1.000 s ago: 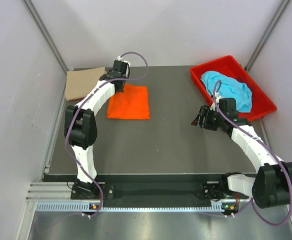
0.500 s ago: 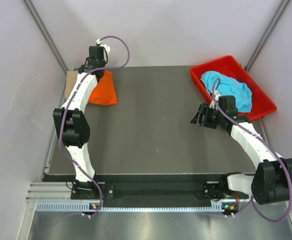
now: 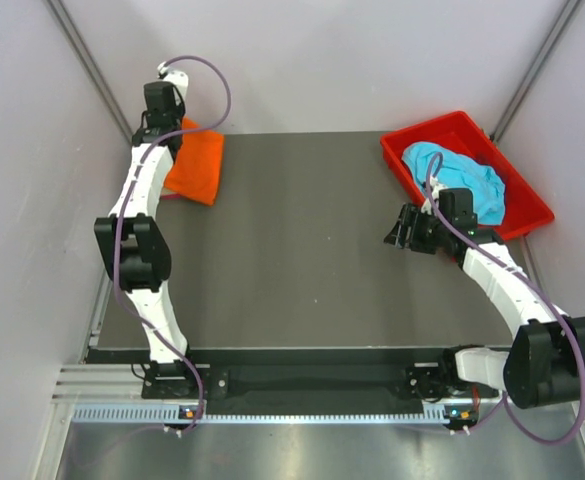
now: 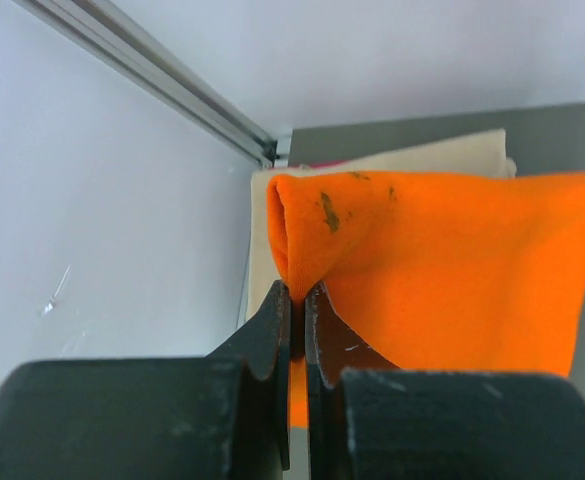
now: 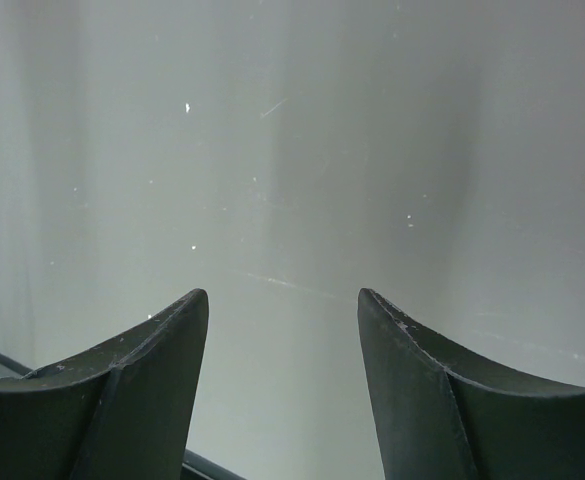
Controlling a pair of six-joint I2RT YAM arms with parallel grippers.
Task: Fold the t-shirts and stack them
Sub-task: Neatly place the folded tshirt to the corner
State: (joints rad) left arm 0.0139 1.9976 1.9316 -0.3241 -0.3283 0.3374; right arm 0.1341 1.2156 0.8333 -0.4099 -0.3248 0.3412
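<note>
I'm stacking — my left tool (image 4: 297,300), clamped tight on the fold of the orange t-shirt (image 4: 452,260), holds it over the tan t-shirt (image 4: 422,155) (right tool (image 5: 280,300) gapes empty), so next I'd lower it square onto the tan t-shirt and release.

Obstacles: orange t-shirt (image 3: 196,166), far-left corner by left wall (image 3: 32,220); red bin (image 3: 527,195), far right; right gripper (image 3: 393,236) near it. Passage: bare table (image 3: 302,260) between.
</note>
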